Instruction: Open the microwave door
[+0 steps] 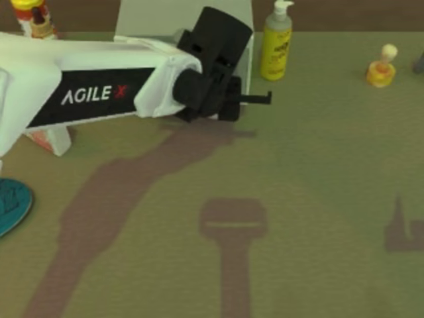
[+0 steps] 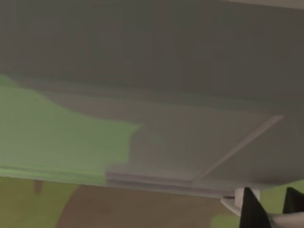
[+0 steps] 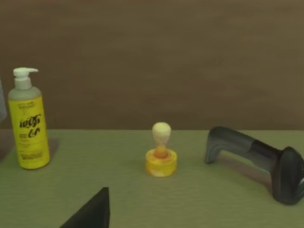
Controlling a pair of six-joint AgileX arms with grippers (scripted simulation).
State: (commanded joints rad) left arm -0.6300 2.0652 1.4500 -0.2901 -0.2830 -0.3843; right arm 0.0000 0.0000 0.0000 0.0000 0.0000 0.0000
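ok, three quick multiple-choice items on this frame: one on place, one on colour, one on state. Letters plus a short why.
1. The left gripper is
A. at the microwave's front
B. beside the stamp
C. over the teal plate

2. The pump bottle is
A. red
B. yellow
C. blue

3. The pump bottle stands
A. tipped over
B. upright
C. held by a gripper

Answers:
1 A: the top view puts it against the microwave's front.
2 B: yellow body in the top and right wrist views.
3 B: it stands pump up, untouched.
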